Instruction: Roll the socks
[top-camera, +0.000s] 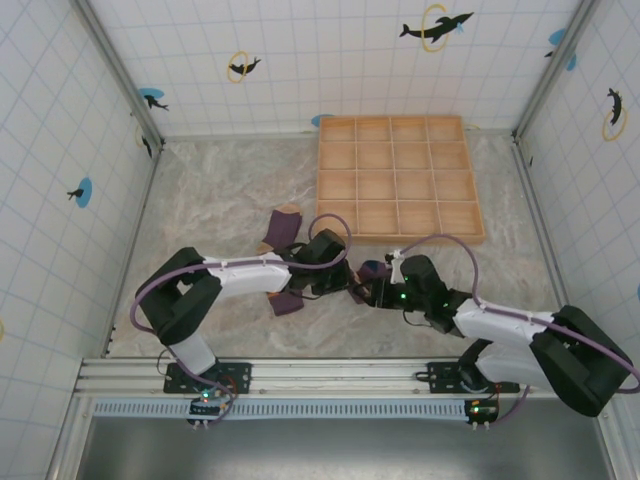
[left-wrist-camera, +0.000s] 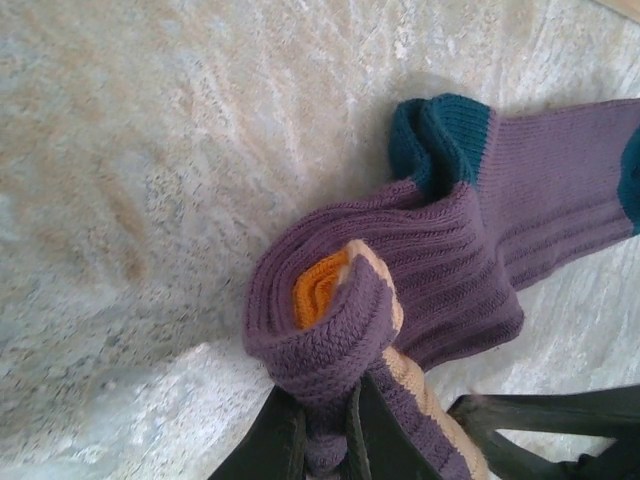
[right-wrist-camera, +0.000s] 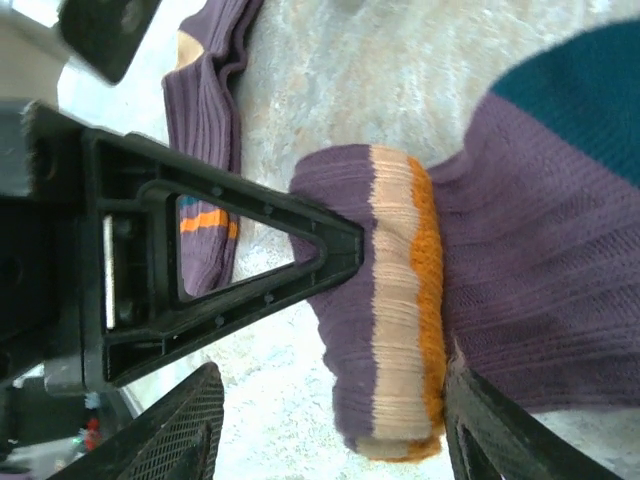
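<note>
Purple half-rolled sock lies mid-table: toe end wound up, teal cuff end flat. Left gripper clamped tight on the roll. Right gripper parted, straddling it, gripping nothing. Second sock unrolled nearby.

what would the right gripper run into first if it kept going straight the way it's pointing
Most likely the rolled end of the sock: it sits just ahead, between the open fingers of the right gripper. Depth is hard to judge, so contact may come almost at once.
</note>
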